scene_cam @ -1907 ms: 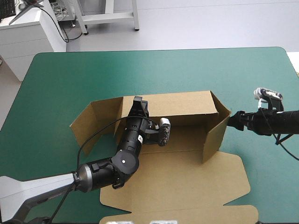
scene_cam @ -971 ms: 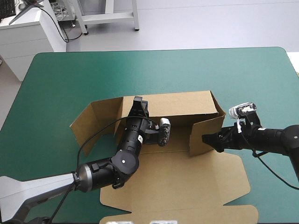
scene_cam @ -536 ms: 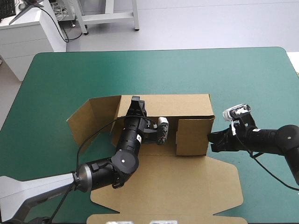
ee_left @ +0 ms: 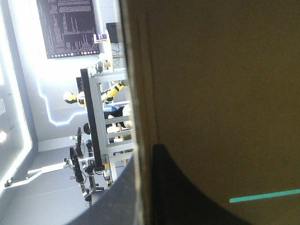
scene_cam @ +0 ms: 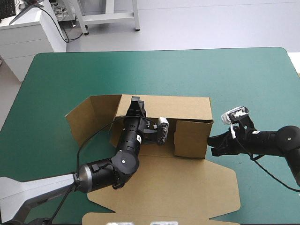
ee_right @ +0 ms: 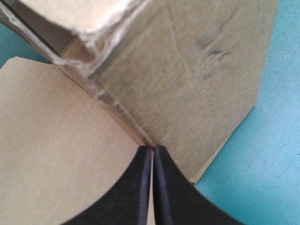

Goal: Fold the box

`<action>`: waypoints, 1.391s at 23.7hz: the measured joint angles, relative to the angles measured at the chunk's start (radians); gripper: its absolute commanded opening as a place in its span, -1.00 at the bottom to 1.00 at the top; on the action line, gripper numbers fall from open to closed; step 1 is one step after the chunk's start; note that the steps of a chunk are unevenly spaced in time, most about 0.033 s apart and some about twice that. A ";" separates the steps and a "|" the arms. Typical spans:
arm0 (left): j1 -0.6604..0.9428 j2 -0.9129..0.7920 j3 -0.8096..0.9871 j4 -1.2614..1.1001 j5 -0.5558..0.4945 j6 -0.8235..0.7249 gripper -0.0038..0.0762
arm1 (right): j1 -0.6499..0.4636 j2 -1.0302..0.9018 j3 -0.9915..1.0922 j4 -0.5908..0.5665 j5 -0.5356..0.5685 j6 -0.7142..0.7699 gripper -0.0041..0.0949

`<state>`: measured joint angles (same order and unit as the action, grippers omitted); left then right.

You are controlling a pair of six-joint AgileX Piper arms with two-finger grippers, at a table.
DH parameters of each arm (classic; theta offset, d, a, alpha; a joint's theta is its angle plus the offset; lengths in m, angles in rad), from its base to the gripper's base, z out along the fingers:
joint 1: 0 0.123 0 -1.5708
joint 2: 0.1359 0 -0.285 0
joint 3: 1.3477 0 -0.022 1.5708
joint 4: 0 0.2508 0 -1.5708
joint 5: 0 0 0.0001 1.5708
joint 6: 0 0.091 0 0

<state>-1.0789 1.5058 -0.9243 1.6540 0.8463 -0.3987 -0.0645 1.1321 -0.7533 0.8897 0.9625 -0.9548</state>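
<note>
At the middle of the teal-green surface [scene_cam: 56, 84]: brown box [scene_cam: 164, 105], partly raised — far wall [scene_cam: 183, 104] upright, right wall [scene_cam: 190, 138] up and swung inward, left wall [scene_cam: 86, 117] splayed outward, lid [scene_cam: 178, 183] flat on the near side. Left claw [scene_cam: 136, 104]: all but closed on the far wall's top edge, board pinched between the black fingers. Right claw [scene_cam: 212, 140]: fully closed, empty, tip at the crease under the right wall, seemingly touching it from outside.

Could spring open again at the right wall if the push eases, with no tuck visibly locking it. Could skid left under that push, or buckle at the pinch if the left claw drags. Leaves the left wall unsupported.

Hard to judge: hides much of the box floor under the left arm in the high view; shows only board of the box in the left wrist view; cuts off the lid's near edge.
</note>
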 measured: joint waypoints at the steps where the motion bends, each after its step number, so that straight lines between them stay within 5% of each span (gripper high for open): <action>1: 0.000 0.000 0.000 0.000 0.000 0.000 -0.92 | 0.000 0.000 0.000 -0.005 0.000 0.007 -0.93; 8: 0.000 0.000 0.000 0.003 -0.010 0.000 -0.92 | 0.002 -0.032 0.000 -0.056 0.136 0.148 -0.93; 14: 0.000 0.000 0.000 0.004 -0.010 0.000 -0.92 | 0.002 -0.154 -0.060 -0.228 0.243 0.384 -0.93; 21: 0.000 0.000 0.000 0.004 -0.011 0.000 -0.92 | 0.002 -0.188 -0.213 -0.333 0.273 0.508 -0.85; 25: 0.000 0.000 0.000 0.004 -0.011 0.000 -0.92 | 0.002 -0.188 -0.261 -0.402 0.278 0.513 -0.50; 33: 0.000 0.000 0.000 0.004 -0.011 0.000 -0.92 | 0.002 -0.188 -0.286 -0.430 0.280 0.517 0.82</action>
<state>-1.0789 1.5058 -0.9243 1.6580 0.8350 -0.3987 -0.0626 0.9441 -1.0392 0.4595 1.2424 -0.4376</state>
